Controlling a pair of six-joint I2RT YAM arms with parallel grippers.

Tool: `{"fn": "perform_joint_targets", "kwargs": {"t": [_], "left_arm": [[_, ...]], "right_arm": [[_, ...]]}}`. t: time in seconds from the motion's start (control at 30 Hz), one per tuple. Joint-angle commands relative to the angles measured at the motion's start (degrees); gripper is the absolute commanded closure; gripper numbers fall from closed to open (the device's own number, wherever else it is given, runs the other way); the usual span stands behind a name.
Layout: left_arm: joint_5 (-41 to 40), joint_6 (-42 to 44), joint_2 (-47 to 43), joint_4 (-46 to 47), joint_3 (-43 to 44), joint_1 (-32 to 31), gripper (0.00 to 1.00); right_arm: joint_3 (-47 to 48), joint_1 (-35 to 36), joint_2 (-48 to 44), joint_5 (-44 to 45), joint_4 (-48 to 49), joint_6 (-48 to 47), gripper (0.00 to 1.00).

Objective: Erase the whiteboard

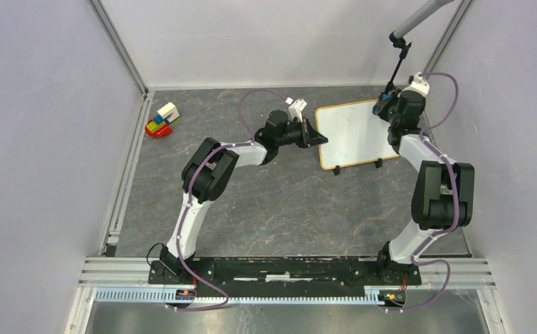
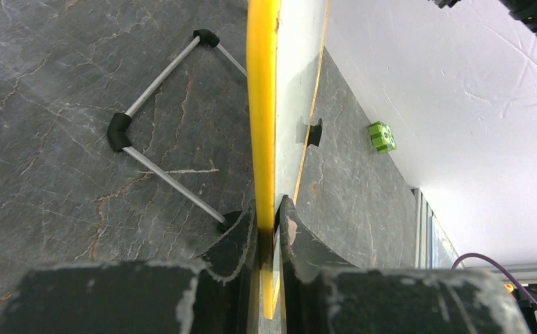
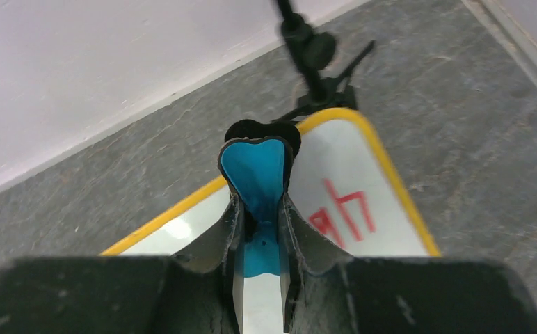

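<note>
The left claw is clamped on the edge of the flat white whiteboard with a thin yellow frame, which runs straight ahead of it above the dark stone-patterned counter. The right claw pinches a blue eraser block over the board's far end. Red handwritten marks lie just right of that claw.

Your whiteboard is propped up at a slant on the table at the far right, with two small feet sticking out past its near edge. Your left gripper sits at the board's left edge, one finger on each side of it. Your right gripper is at the board's far right corner, with the eraser between its fingers and over the board; you cannot tell whether it touches. A pile of toy blocks lies well apart, at the far left.
</note>
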Motion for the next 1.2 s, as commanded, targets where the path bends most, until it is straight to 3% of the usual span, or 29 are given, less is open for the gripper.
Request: {"fn": "perform_joint_targets", "kwargs": {"t": [0.0, 0.23, 0.4, 0.57, 0.77, 0.9, 1.17], "left_arm": [[-1.4, 4.1, 0.6, -4.3, 0.5, 0.3, 0.98], [-1.3, 4.1, 0.4, -4.2, 0.3, 0.3, 0.98], [-1.3, 3.9, 0.5, -4.0, 0.3, 0.3, 0.98], [-1.3, 3.7, 0.8, -4.0, 0.6, 0.3, 0.98], [-1.3, 3.8, 0.9, -4.2, 0.7, 0.3, 0.98], [-1.3, 3.9, 0.9, -4.2, 0.8, 0.3, 0.98], [-1.1, 3.8, 0.6, -4.1, 0.5, 0.4, 0.98]], "right_arm": [[-4.7, -5.3, 1.6, -2.0, 1.1, 3.5, 1.0], [-14.9, -7.1, -1.8, -4.3, 4.5, 4.6, 1.0], [-15.9, -5.5, -6.1, -6.4, 5.0, 5.2, 0.99], [-9.2, -3.1, -7.2, -6.1, 3.3, 4.8, 0.99], [3.6, -3.4, -0.1, -7.3, -2.5, 4.8, 0.99], [7.0, -5.4, 3.7, -10.3, -4.1, 7.6, 0.99], [-5.4, -9.4, 3.1, -16.0, 2.5, 14.1, 1.0]]}}
